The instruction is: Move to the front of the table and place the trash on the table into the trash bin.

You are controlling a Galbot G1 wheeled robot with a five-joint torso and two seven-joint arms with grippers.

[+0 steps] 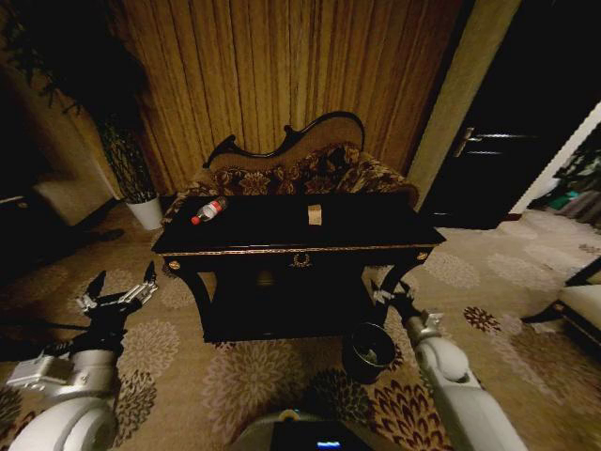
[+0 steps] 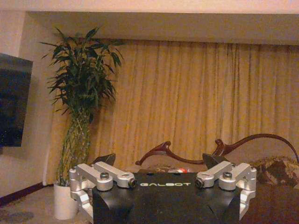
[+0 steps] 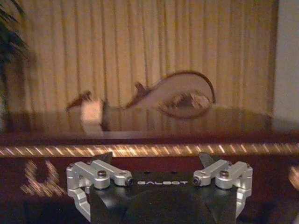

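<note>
standing square before the table [image 1: 299,246], the robot appears to have finished its approach; no disposal has begun. on the tabletop, the bottle [image 1: 208,210] lies on its side at about ten o'clock from the table's centre, and the small tan box [image 1: 315,214] stands just beyond centre, toward twelve o'clock. the crumpled wrapper cannot be made out. the trash bin [image 1: 368,351] stands on the carpet at five o'clock from the table, beside its right front leg. the left gripper [image 1: 120,291] hovers off the table's left front corner, at eight o'clock, fingers spread wide, grasping nothing. the right gripper [image 1: 392,293] hangs near the right front leg, just above the bin, likewise agape and empty. judgement: travel done; every visible item remains to be binned.
</note>
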